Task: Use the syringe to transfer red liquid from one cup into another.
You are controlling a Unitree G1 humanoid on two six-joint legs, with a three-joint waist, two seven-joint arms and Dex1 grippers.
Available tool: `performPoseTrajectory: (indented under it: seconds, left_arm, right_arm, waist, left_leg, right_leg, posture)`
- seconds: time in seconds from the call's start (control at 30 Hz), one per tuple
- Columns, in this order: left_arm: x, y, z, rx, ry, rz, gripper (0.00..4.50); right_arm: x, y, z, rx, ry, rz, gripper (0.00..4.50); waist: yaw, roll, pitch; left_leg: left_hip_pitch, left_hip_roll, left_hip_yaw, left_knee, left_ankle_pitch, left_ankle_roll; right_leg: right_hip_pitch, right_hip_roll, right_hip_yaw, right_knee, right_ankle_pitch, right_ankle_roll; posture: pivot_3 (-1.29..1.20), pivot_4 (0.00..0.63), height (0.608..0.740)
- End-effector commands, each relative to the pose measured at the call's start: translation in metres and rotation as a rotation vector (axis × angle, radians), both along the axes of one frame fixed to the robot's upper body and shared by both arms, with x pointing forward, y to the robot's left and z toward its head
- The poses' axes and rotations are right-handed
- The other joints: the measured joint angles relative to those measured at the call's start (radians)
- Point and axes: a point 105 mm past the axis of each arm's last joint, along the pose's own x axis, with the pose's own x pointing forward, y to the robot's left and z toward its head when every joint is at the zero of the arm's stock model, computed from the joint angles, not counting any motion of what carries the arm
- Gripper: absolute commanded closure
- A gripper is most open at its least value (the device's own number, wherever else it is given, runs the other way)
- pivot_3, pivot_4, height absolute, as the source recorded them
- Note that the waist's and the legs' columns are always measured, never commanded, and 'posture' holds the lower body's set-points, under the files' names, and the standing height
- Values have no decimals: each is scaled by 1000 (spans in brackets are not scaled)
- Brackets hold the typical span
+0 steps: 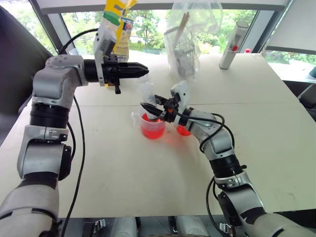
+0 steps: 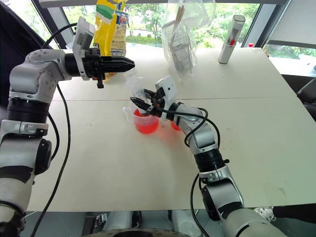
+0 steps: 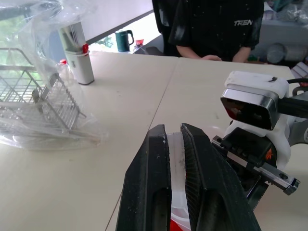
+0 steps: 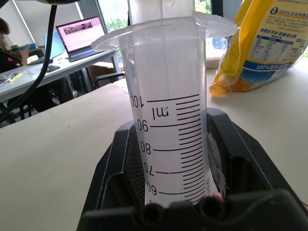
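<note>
The syringe (image 1: 147, 98) stands upright, its long axis vertical, with its lower end down inside the handled cup (image 1: 152, 126) and its flanged top end pointing up. In the right wrist view the clear barrel (image 4: 166, 130) shows its printed scale running up toward the flange, and the barrel looks whitish rather than red at the marks that can be seen. The right tool (image 1: 154, 109) comes in level from the side and is clamped on the barrel partway up, one black finger on each side of it. The left tool (image 1: 139, 70) points level across toward the robot's right, its fingers pressed together, just beside the top of the syringe; the left wrist view shows a pale strip (image 3: 175, 159) between its two black fingers, so it seems to pinch the plunger, though the contact is hard to make out.

The handled cup sits on the tabletop (image 1: 123, 173) near the middle and holds red liquid (image 1: 152, 129) in its lower part. The smaller cup (image 1: 183, 130) stands just beside it, on the robot's right, partly hidden behind the right wrist, with red showing in it too.

Farther back on the tabletop are a yellow bag (image 1: 118, 24), a wire rack in a clear plastic bag (image 1: 190, 44) and a grey-white tube (image 1: 233, 45). A person in a dark shirt (image 3: 216, 26) sits off the table's right side.
</note>
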Motion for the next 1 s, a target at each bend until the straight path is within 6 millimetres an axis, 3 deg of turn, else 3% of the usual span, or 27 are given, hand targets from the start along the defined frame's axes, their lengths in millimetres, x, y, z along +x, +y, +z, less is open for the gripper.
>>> performPoseTrajectory:
  seconds: [0.03,1.0]
  left_arm:
    - [1,19,48,-21,-190,114,4463]
    - [1,15,49,-29,-196,105,4463]
  right_arm:
    - [-18,18,-17,-58,31,115,3112]
    - [-19,17,-15,-61,22,116,3112]
  waist:
    - [0,0,0]
    - [0,0,0]
  left_leg:
    - [0,0,0,0,0,0]
    - [0,0,0,0,0,0]
  right_leg:
    - [0,0,0,0,0,0]
    - [0,0,0,0,0,0]
  posture:
    - [0,150,739]
    - [0,150,739]
